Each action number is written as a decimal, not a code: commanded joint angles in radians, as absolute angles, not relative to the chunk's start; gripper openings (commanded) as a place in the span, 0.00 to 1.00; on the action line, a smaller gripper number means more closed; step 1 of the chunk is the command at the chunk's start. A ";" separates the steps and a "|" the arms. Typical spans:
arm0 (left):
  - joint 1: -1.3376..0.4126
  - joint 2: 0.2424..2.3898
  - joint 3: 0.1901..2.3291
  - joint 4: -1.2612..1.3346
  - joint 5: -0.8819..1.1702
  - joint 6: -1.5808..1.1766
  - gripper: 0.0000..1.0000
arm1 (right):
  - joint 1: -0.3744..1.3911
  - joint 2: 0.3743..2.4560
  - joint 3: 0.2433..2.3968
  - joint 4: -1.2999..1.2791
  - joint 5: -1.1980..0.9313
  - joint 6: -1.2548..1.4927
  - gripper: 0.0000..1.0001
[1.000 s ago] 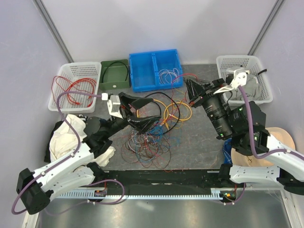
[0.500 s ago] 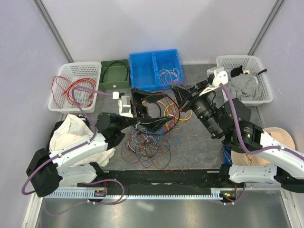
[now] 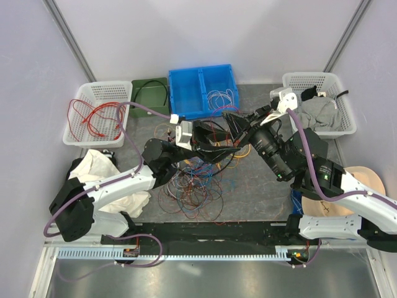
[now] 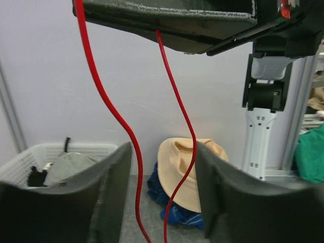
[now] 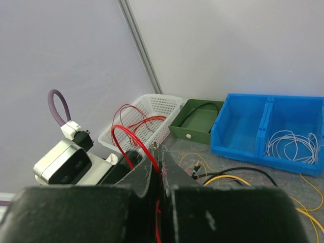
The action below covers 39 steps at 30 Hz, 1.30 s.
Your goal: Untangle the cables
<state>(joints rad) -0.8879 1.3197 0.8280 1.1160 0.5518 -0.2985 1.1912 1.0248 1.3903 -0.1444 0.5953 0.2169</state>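
Mid-frame in the overhead view the cables lie heaped on the tabletop; above them the jaws of the right arm are pressed together on a red wire. The left arm has its jaws spread with that wire hanging between them, so I'd say they must close, then draw it gently free.

Before you, a grey table carries a loose tangle of cables at its middle. Along the far edge, left to right, sit a white basket of red wires, a green box with a black cable loop, a blue two-part bin with pale wires in its right half, and a second white basket holding grey cloth. A white cloth lies near left; a tan hat on blue fabric lies near right.
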 commanded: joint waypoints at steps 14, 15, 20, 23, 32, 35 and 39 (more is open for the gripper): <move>-0.882 1.158 1.208 0.122 0.053 -0.166 0.02 | 1.190 0.947 1.338 -0.193 0.679 0.216 0.98; -0.874 1.164 1.248 0.048 0.005 -0.164 0.02 | 1.190 0.940 1.330 -0.198 0.686 0.218 0.98; -0.741 1.175 1.417 -0.193 -0.194 -0.202 0.02 | 1.190 0.870 1.221 -0.198 0.710 0.235 0.98; -0.591 1.195 1.494 -0.302 -0.218 -0.288 0.02 | 1.192 0.809 1.146 -0.193 0.707 0.250 0.98; -0.305 1.351 1.710 -0.388 -0.438 -0.258 0.02 | 1.192 0.670 0.940 -0.175 0.742 0.265 0.98; -0.249 1.445 1.802 -0.391 -0.527 -0.216 0.02 | 1.192 0.664 0.894 -0.158 0.753 0.265 0.98; -0.154 1.546 1.879 -0.416 -0.653 -0.254 0.02 | 1.190 0.661 0.838 -0.130 0.746 0.287 0.98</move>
